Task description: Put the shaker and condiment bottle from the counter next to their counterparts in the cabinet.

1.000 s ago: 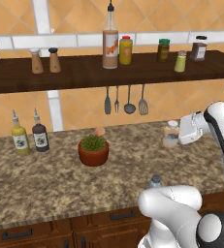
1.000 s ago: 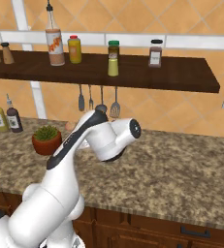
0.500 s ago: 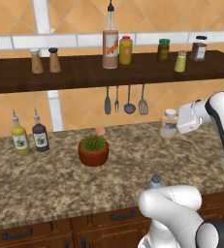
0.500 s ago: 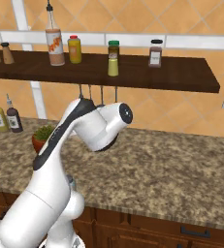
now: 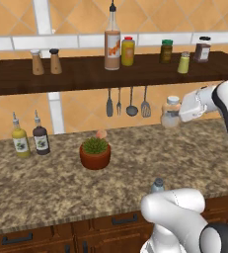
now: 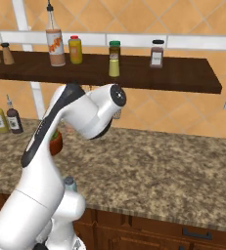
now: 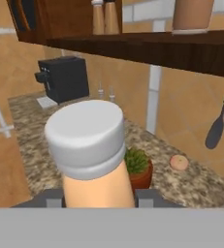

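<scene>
While its jaws grip the condiment bottle (image 5: 171, 111) high above the tabletop (image 5: 61, 183), the arm holds it just below the cabinet (image 5: 86, 74) shelf's right end. The shaker (image 5: 158, 185) stands at the tabletop's near edge.

A potted plant (image 5: 95, 152) stood near two small bottles (image 5: 30, 140). Kitchen utensils (image 5: 127, 102) hung above the plant, to its right.

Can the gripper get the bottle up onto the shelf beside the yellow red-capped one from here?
Probably yes. The gripper is shut on the condiment bottle, lifted off the counter just below the cabinet shelf. The shelf front is open, with bare space right of the yellow red-capped bottle.
</scene>
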Controlling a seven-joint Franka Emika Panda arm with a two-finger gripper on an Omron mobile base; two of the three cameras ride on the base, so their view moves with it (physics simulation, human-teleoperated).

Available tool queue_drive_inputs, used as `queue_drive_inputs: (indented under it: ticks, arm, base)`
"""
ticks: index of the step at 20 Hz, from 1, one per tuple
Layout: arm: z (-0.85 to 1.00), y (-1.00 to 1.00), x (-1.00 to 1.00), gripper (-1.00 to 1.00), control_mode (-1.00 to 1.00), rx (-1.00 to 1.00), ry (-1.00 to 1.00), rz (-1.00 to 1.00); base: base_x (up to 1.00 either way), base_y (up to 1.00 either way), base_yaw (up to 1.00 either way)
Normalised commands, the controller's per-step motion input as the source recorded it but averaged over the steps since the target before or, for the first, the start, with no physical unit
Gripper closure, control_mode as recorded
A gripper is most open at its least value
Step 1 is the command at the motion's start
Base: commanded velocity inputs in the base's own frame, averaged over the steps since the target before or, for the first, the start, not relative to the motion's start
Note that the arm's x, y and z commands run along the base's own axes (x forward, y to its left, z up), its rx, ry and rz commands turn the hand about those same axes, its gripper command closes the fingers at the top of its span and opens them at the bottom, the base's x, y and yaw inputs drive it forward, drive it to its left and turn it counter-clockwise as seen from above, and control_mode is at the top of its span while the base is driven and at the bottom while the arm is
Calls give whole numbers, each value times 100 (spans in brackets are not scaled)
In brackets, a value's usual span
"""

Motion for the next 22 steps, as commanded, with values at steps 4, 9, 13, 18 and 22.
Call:
queue_drive_inputs:
  ticks: [4,9,13,18,22]
  arm:
    - [62,9,0,100,-100,0,0,-5]
    - [58,23,0,100,-100,0,0,-6]
    - [53,11,0,100,-100,0,-1,-6]
    - [48,2,8,100,-100,0,-1,-7]
    - [48,14,14,100,-100,0,-2,-8]
  base:
    - [0,0,0]
    - [0,0,0]
    - [0,0,0]
    - [0,0,0]
    - [0,0,0]
